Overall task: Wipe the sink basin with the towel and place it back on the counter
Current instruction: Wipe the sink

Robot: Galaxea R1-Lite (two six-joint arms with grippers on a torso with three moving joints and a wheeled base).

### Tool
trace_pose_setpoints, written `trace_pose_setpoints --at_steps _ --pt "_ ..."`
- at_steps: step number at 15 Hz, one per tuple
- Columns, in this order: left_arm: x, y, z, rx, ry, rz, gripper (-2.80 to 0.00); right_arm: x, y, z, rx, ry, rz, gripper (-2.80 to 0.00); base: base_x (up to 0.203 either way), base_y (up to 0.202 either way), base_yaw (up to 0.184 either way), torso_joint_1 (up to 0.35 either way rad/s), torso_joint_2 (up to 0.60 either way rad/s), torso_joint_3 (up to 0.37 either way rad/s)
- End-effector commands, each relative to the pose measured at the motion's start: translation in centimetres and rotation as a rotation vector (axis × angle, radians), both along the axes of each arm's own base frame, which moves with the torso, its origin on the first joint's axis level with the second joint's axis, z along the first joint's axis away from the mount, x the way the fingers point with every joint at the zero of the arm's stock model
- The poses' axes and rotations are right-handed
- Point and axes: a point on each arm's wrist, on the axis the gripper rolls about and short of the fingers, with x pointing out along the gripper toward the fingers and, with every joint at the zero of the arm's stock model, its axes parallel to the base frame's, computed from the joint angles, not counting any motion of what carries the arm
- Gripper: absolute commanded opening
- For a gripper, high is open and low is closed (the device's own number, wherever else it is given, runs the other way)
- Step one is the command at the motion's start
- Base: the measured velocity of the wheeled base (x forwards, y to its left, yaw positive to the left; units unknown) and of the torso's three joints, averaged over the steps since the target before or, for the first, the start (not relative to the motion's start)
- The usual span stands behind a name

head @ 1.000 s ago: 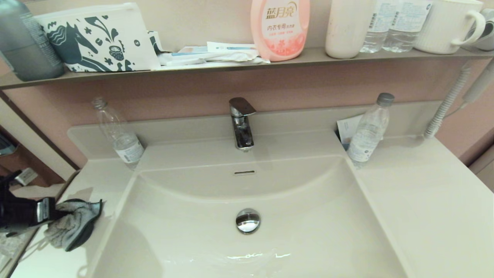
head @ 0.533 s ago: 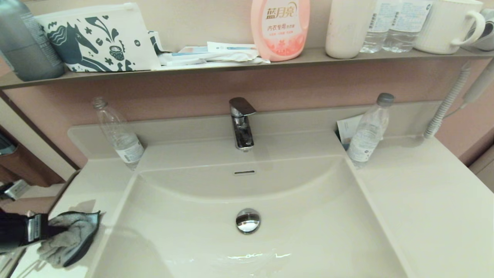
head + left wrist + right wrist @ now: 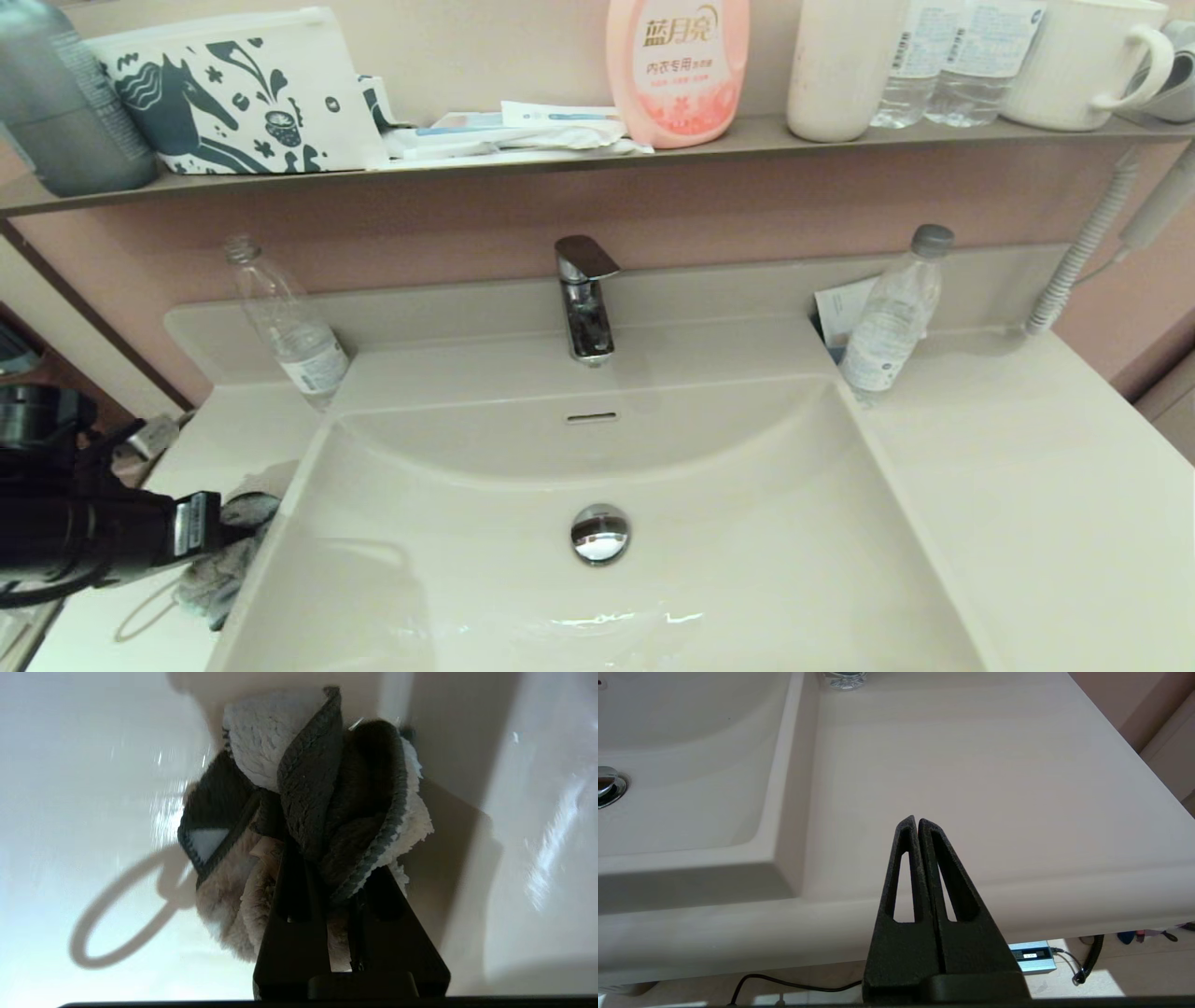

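The cream-white sink basin (image 3: 747,523) fills the middle of the head view, with its chrome drain plug (image 3: 599,533) and overflow slot (image 3: 591,417). My left gripper (image 3: 229,527) reaches in from the left, shut on the fluffy grey-and-white towel (image 3: 219,574). The bunched towel hangs over the left counter strip (image 3: 140,607) right at the basin's left rim. In the left wrist view the towel (image 3: 308,765) bulges round the left gripper (image 3: 334,858) and hides its fingertips. My right gripper (image 3: 916,821) is shut and empty, low off the counter (image 3: 994,765) front edge, right of the basin (image 3: 691,765).
A chrome faucet (image 3: 583,294) stands behind the basin. Clear bottles lean at the back left (image 3: 289,327) and back right (image 3: 892,317). The shelf above holds a horse-print pouch (image 3: 233,93), a pink detergent bottle (image 3: 677,65) and mugs. A ribbed hose (image 3: 1074,261) hangs at the right.
My left gripper has carried the towel rightward from the counter's left edge up to the basin's left rim. The right arm has not moved.
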Motion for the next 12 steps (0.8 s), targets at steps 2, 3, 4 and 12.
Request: trace_pose_setpoints --at_steps 2,3,4,12 --pt "3.2 -0.2 -2.8 0.014 0.026 -0.015 -2.8 0.0 0.0 0.0 -0.001 0.001 0.001 -2.8 0.0 0.0 0.0 0.0 0.0 0.0" --pt "4.5 0.0 -3.2 0.028 0.015 -0.015 -2.8 0.0 0.0 0.0 -0.001 0.001 0.001 -2.8 0.0 0.0 0.0 0.0 0.0 0.0" --pt "5.9 0.2 -3.0 0.045 -0.011 -0.016 -2.8 0.0 0.0 0.0 -0.001 0.001 0.001 -2.8 0.0 0.0 0.0 0.0 0.0 0.0" --pt "12.3 1.6 1.1 0.071 -0.102 0.018 -2.8 0.0 0.0 0.0 -0.001 0.001 0.001 -2.8 0.0 0.0 0.0 0.0 0.0 0.0"
